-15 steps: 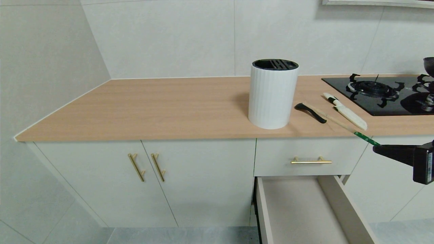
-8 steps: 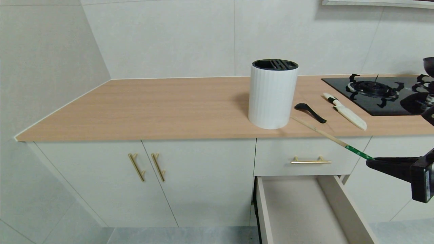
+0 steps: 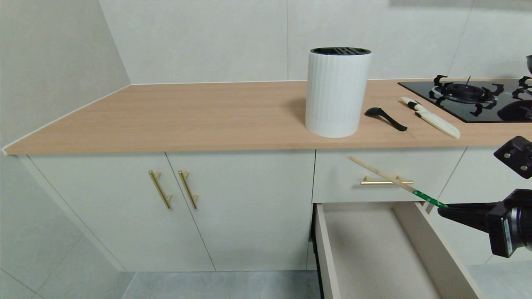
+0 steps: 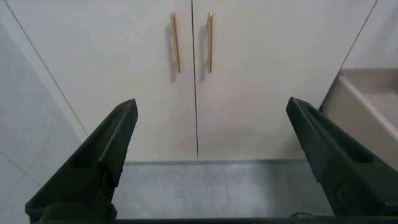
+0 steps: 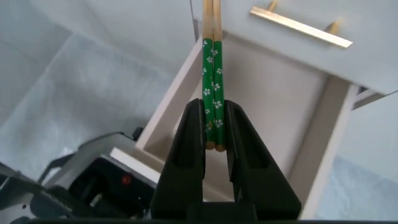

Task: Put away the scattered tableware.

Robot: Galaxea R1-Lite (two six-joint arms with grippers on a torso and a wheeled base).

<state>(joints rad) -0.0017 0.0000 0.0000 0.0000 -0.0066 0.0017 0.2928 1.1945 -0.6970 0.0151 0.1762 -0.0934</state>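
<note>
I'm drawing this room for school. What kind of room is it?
Most likely a kitchen: a gas hob is set into a wooden countertop, a knife lies near a white knife block, and an open drawer sits below.

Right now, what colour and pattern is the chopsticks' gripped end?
Green with small white flowers on the chopsticks; best in right wrist view.
</note>
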